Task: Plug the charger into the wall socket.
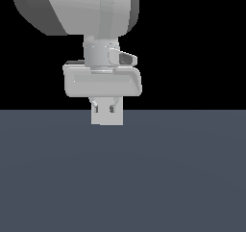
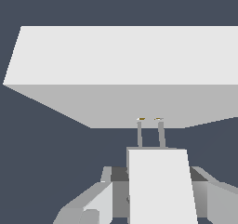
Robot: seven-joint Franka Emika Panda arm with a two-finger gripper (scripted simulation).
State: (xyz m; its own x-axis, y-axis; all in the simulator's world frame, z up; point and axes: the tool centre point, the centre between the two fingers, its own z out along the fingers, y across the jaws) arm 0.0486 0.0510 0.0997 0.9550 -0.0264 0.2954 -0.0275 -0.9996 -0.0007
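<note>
The fingers (image 1: 105, 109) pinch the small off-white cube charger (image 2: 160, 183), its two thin prongs reaching ahead to touch the large pale upright panel of the wall socket (image 2: 125, 69). Keep the cube square and push straight forward, gently, without twisting.

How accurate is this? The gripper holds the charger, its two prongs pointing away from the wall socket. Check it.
One thing is wrong: the prongs point toward the wall socket, tips close to its face, not away from it. The wrist view shows this. The gripper does hold the charger.
</note>
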